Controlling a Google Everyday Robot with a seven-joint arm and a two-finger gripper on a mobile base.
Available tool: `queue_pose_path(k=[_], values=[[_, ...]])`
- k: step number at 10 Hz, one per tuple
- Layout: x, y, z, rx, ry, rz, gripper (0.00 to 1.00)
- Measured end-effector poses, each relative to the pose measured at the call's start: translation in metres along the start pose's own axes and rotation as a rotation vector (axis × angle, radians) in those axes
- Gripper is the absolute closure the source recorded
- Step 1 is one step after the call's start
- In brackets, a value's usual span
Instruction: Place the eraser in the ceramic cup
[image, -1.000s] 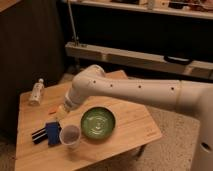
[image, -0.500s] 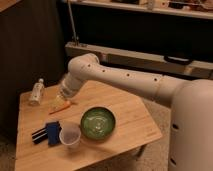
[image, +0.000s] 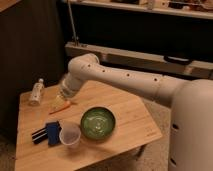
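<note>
The eraser (image: 48, 133), a flat dark-blue block with black bars, lies on the wooden table (image: 130, 112) near its front left. Just to its right stands the pale ceramic cup (image: 70, 135), upright and with nothing visible in it. My white arm reaches in from the right and bends down over the table's left half. My gripper (image: 59, 101) hangs well above the table, over the orange carrot (image: 61, 106), behind the eraser and the cup. It is open and holds nothing.
A green bowl (image: 98, 123) sits to the right of the cup. A clear bottle (image: 36, 92) lies at the table's back left corner. Dark shelving and a bench stand behind the table.
The arm has moved only a little, and its gripper still hangs over the carrot. The objects have stayed where they were.
</note>
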Motion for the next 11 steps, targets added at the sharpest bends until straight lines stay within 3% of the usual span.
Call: queue_pose_path(k=[7,10,11], values=[[-0.003,0.0,0.0,0.001,-0.007,-0.014,0.34],[-0.036,0.013,0.023,-0.012,-0.043,-0.234,0.34],[-0.057,0.017,0.041,-0.036,-0.04,-0.317,0.34]])
